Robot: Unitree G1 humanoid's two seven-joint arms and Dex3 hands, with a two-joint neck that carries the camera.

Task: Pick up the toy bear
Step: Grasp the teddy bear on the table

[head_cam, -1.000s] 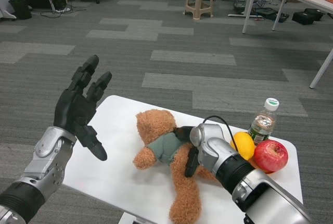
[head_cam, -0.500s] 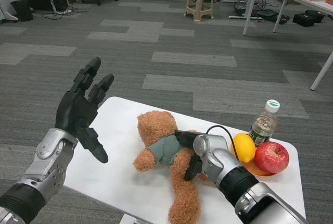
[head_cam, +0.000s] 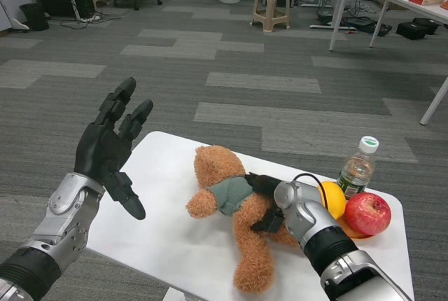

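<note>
The right hand (head_cam: pixel 264 187) is a little further to the right than it was a second ago; its black fingers now lie over the green shirt at the bear's middle. They seem to press on or wrap the torso, but the wrist hides the underside, so I cannot tell whether the grasp has closed. The bear lies on its back on the table (head_cam: pixel 164 231), head towards the far edge, and looks a little shifted to the right; part of that may be the camera tilting. It is not lifted yet, so the task looks to be at the grasping step.

The left hand (head_cam: pixel 112 148) hangs released over the table's left edge, fingers spread, much as before.

To the right of the bear are an orange (head_cam: pixel 332 198), an apple (head_cam: pixel 366 213) and a bottle (head_cam: pixel 358 168). The bottle's label is too small to read, and no other writing is legible.
</note>
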